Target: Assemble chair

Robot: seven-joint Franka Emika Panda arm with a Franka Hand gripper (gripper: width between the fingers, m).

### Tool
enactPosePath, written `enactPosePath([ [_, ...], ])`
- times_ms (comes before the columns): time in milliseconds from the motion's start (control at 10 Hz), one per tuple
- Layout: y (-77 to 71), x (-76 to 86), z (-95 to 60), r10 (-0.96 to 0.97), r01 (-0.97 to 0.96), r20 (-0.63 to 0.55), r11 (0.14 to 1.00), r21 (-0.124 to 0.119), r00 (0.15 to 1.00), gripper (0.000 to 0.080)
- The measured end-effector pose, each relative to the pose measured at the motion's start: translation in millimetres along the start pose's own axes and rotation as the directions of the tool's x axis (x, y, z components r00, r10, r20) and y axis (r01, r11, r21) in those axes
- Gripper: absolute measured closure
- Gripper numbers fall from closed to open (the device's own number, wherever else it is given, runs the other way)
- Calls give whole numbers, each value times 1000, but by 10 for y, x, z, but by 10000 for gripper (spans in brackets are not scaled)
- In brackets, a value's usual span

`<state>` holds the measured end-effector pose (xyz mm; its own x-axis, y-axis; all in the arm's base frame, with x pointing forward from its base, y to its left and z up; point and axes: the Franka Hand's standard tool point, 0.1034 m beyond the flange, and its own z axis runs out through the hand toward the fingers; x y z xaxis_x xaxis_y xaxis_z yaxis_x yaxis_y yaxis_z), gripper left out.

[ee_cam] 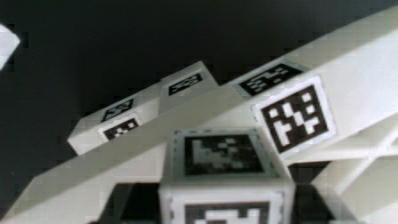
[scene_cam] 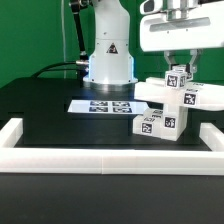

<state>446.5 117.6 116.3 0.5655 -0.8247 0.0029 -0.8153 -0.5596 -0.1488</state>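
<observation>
Black table [scene_cam: 60, 128], marker board [scene_cam: 103, 105] beside chair [scene_cam: 168, 105]

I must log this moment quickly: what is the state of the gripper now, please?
Gripper: closed on a tagged white part at the top of the chair assembly.

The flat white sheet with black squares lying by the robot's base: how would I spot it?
Find the robot's round white base at the back of the black table. Right in front of it lies the marker board, thin and flat. Unlike the blocky white chair parts on the exterior view's right, it has no height.
</observation>
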Motion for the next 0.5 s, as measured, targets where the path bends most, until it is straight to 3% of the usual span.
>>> enactPosePath([
  [300,-4,-16,1,173,-173,7,985,3,985,511],
  [500,-5,-21,1,171,-171,8,985,3,985,511],
])
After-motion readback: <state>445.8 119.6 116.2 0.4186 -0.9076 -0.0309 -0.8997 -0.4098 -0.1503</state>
